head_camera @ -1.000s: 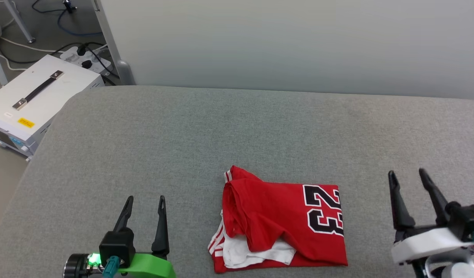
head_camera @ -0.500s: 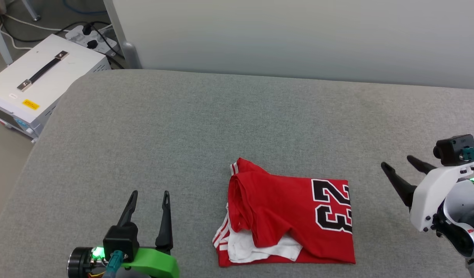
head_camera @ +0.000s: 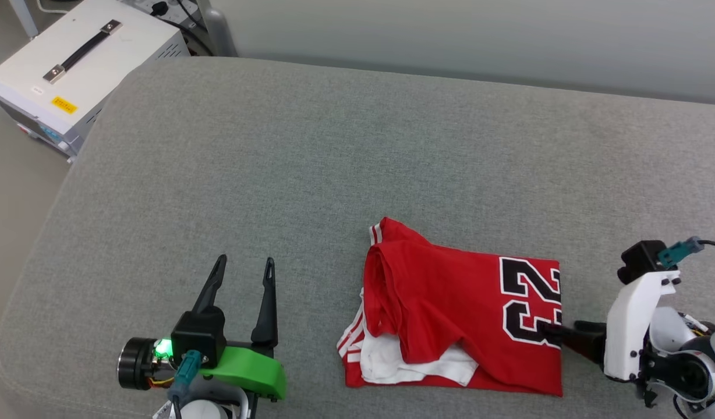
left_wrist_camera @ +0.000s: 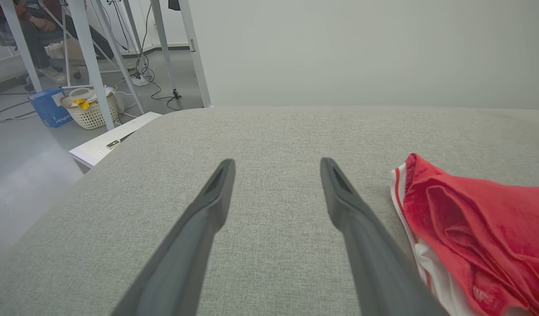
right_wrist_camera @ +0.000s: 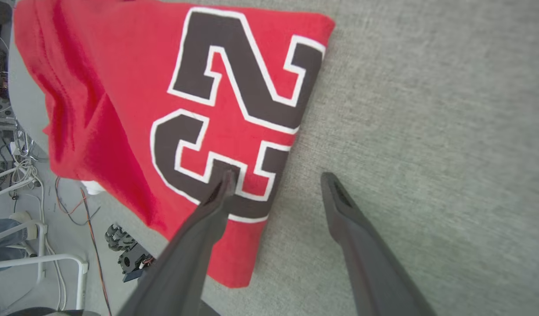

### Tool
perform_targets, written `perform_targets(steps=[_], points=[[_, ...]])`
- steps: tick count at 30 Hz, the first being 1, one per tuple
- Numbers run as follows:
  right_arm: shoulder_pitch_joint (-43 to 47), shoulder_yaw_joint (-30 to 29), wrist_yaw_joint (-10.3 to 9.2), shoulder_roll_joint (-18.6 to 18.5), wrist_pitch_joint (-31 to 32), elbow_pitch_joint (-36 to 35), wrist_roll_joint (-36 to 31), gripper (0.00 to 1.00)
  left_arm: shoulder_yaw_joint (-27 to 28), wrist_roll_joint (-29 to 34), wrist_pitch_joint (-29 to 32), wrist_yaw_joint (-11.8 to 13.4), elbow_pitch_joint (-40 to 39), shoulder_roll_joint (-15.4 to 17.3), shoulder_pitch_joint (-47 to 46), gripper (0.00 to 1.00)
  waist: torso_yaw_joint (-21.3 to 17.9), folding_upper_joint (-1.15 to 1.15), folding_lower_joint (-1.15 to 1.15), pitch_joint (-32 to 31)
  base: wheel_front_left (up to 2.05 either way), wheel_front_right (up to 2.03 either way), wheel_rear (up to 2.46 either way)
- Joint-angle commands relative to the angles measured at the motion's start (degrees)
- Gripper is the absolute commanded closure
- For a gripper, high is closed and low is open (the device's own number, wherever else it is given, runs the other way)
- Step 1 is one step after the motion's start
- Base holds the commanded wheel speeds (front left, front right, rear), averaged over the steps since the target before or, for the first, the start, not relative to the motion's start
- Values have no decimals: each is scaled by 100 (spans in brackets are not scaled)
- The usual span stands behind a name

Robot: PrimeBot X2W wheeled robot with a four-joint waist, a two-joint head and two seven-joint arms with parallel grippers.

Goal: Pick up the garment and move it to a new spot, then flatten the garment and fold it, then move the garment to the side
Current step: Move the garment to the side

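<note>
The garment (head_camera: pixel 450 308) lies folded on the grey padded surface (head_camera: pixel 276 174), red with a black "23" near its right edge and white sleeve fabric showing at its lower left. My left gripper (head_camera: pixel 245 259) rests open to the left of it, apart from the cloth; the left wrist view has the garment (left_wrist_camera: pixel 471 228) beside my open left gripper (left_wrist_camera: pixel 277 162). My right gripper (head_camera: pixel 552 333) points left at the garment's right edge. In the right wrist view my right gripper (right_wrist_camera: pixel 278 174) is open, one finger over the printed number on the garment (right_wrist_camera: pixel 120 109), the other over bare surface.
A white box with a black handle (head_camera: pixel 84 64) stands on the floor beyond the surface's far left corner. A pale partition (head_camera: pixel 450 35) runs along the back. A basket (left_wrist_camera: pixel 91 112) and a blue box (left_wrist_camera: pixel 48 107) sit on the floor at left.
The head camera has tilted down and shifted. My right gripper has swung from pointing up to pointing left and dropped to the garment's right edge. The left gripper has stayed put.
</note>
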Motion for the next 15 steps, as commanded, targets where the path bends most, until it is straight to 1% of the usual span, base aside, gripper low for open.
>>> perform_targets(steps=[1, 4, 8, 11, 14, 15], points=[[14, 108, -4, 58, 31, 49, 53, 0, -23, -68, -33, 13, 5, -31, -130, 0, 192, 31, 0, 222, 0, 0, 0], [-41, 233, -4, 206, -42, 212, 114, 0, -60, -87, -33, 28, 24, -34, -211, 0, 260, 31, 0, 319, 0, 0, 0], [-113, 564, -4, 339, -194, 425, 78, 0, -110, -113, -33, 59, 55, -37, -288, 0, 333, 31, 0, 403, 0, 0, 0], [-168, 762, -4, 388, -398, 559, 55, 0, -143, -129, -33, 77, 85, -38, -340, 0, 374, 31, 0, 431, 0, 0, 0], [-224, 977, -4, 355, -538, 623, 49, 0, -165, -142, -33, 101, 112, -39, -364, 0, 388, 31, 0, 427, 0, 0, 0], [-252, 1079, -4, 330, -583, 613, 57, 83, -172, -147, -33, 108, 123, -39, -368, 0, 389, 31, 0, 418, 0, 0, 0]])
